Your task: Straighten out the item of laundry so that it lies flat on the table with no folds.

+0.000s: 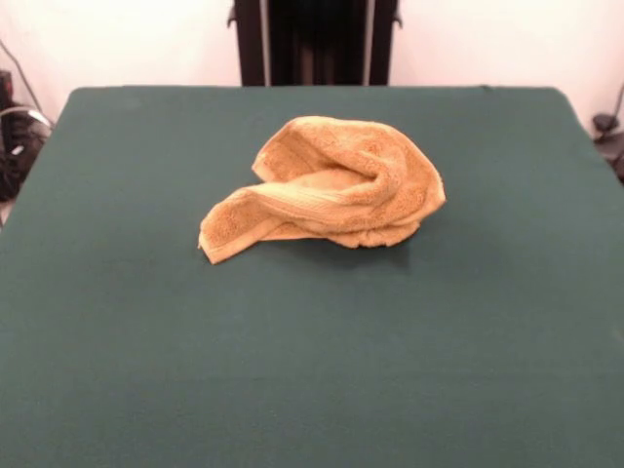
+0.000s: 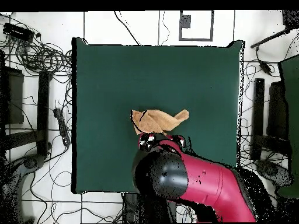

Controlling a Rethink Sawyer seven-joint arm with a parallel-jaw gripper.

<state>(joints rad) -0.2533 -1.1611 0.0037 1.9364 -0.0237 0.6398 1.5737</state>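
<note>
Looking at the table (image 1: 117,370) first: big dark green top, filling most of the front view. From overhead I see the red and black arm (image 2: 198,184) reaching in over the near edge, its bulk covering one side of the towel (image 1: 327,185). That towel's bunched up in a lumpy heap around the table's middle, with one folded end trailing out flat to the side. Can't tell what the claw's doing, since the arm hides it overhead and the front camera doesn't catch it.

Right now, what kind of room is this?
Probably a robot lab. A red robot arm stands at a green table with one crumpled towel on it, and cables sprawl over the floor around it.
</note>
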